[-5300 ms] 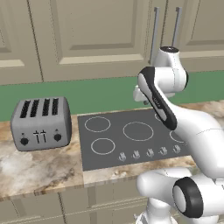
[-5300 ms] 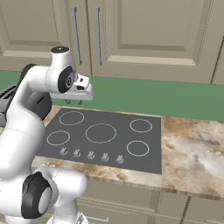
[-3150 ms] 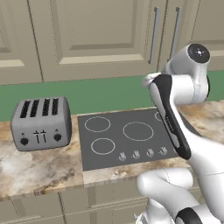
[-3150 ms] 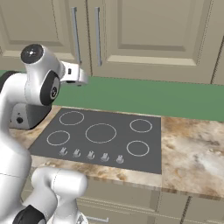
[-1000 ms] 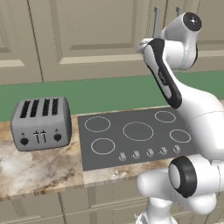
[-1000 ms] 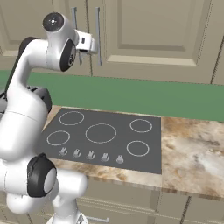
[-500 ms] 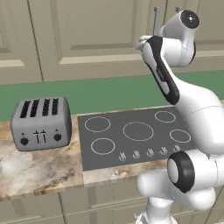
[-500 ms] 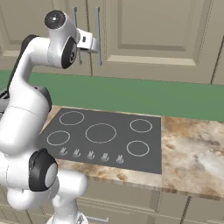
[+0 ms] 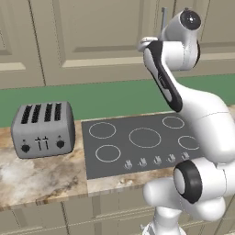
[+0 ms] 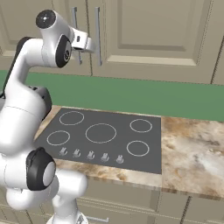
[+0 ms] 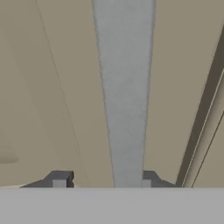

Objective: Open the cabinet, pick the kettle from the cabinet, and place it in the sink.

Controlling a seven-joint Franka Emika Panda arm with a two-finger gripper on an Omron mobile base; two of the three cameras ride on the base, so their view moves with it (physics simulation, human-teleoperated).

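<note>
Cabinet (image 10: 144, 30) handle (image 11: 124, 96) between gripper (image 11: 103, 181) fingertips (seemingly untouched).

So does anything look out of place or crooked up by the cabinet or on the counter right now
Nothing stands out. The cabinet doors sit flush and shut, the toaster stands square on the counter, and the cooktop lies flat. The gripper straddles a silver bar handle, which runs straight between its fingertips.

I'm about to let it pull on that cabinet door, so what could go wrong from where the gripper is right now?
The gripper straddles the cabinet's silver bar handle, but one fingertip sits well clear of the bar, so an early pull might slip off. The cabinet is closed, so the kettle inside can't be checked. The arm is raised above the cooktop; a wide door swing could strain its reach.
</note>
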